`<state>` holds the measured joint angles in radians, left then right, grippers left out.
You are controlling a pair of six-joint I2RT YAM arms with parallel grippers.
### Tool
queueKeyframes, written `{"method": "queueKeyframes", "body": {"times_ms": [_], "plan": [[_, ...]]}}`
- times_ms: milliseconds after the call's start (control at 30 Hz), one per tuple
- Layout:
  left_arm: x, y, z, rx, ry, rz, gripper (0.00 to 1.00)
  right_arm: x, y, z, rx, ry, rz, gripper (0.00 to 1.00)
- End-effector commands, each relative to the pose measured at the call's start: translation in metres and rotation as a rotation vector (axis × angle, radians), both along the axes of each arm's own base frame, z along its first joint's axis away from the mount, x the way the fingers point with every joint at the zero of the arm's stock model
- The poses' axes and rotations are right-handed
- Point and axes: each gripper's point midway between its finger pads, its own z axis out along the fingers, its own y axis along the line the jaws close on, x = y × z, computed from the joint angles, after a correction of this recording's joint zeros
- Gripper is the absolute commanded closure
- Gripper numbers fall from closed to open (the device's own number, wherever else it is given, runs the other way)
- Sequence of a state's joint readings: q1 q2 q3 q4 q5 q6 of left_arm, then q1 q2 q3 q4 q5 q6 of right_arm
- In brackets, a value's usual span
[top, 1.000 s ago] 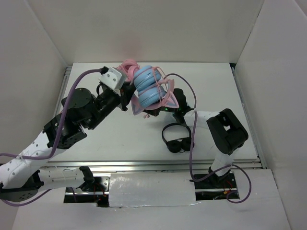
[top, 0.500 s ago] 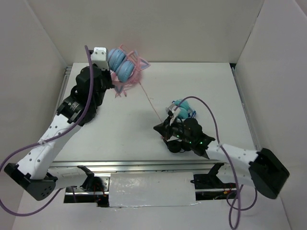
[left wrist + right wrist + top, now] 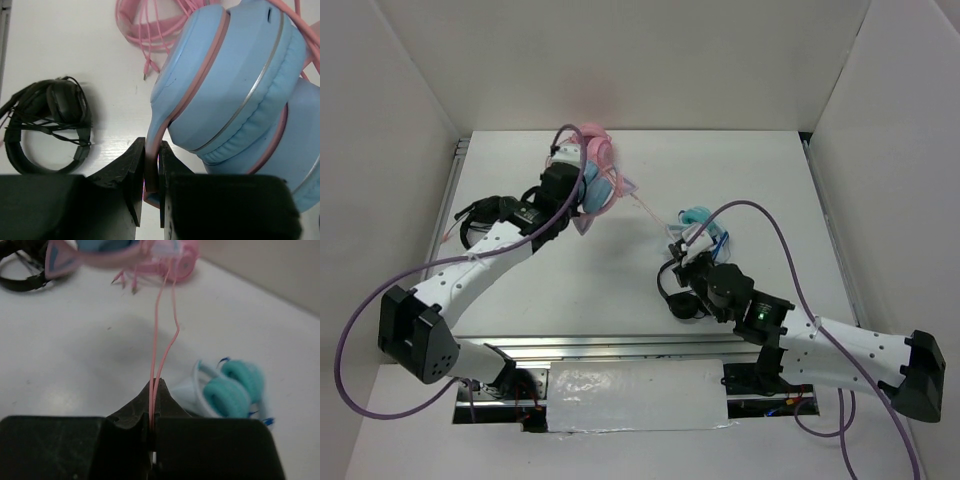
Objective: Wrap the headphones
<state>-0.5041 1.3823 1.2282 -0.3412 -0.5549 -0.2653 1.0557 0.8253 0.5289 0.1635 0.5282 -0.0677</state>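
Note:
The headphones have light blue ear cups and a pink headband, and are held up over the back left of the table. My left gripper is shut on the pink headband just below one cup. A thin pink cable runs from them to my right gripper. The right gripper is shut on two strands of this cable, which stretch away towards the blurred headphones.
An all-pink pair lies just behind the headphones. A teal-and-white pair lies right of my right gripper. One black headset lies under the right arm, another black headset beside the left arm. White walls enclose the table.
The left arm lowered the headphones over the back left. The right arm drew back to the right and its jaws shut on the pink cable.

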Motion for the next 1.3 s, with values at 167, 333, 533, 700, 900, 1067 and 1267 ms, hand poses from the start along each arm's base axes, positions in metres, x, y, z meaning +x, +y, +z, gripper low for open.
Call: {"method": "queueKeyframes", "body": {"times_ms": [167,333,533,700,900,1067,1267], "plan": [[-0.015,-0.068,-0.044,0.061,-0.006,-0.185,1.00,0.033,-0.015,0.118,-0.193,-0.414,-0.080,1.00],[-0.049,-0.117,-0.074,0.079,0.057,-0.407,1.00,0.039,0.015,0.123,-0.319,-0.469,0.194,1.00],[-0.106,-0.170,-0.085,0.081,0.007,-0.717,1.00,0.052,0.035,0.112,-0.352,-0.413,0.403,1.00],[-0.148,-0.191,-0.071,0.035,-0.066,-0.893,1.00,0.068,0.040,0.095,-0.314,-0.339,0.474,1.00],[-0.166,-0.187,-0.038,0.001,-0.170,-0.943,1.00,0.094,0.038,0.061,-0.222,-0.191,0.445,1.00],[-0.171,-0.167,-0.006,-0.052,-0.249,-0.894,1.00,0.111,0.018,0.033,-0.106,-0.083,0.328,1.00],[-0.172,-0.149,0.014,-0.115,-0.272,-0.808,1.00,0.102,0.010,0.028,0.095,-0.041,0.342,1.00]]}}
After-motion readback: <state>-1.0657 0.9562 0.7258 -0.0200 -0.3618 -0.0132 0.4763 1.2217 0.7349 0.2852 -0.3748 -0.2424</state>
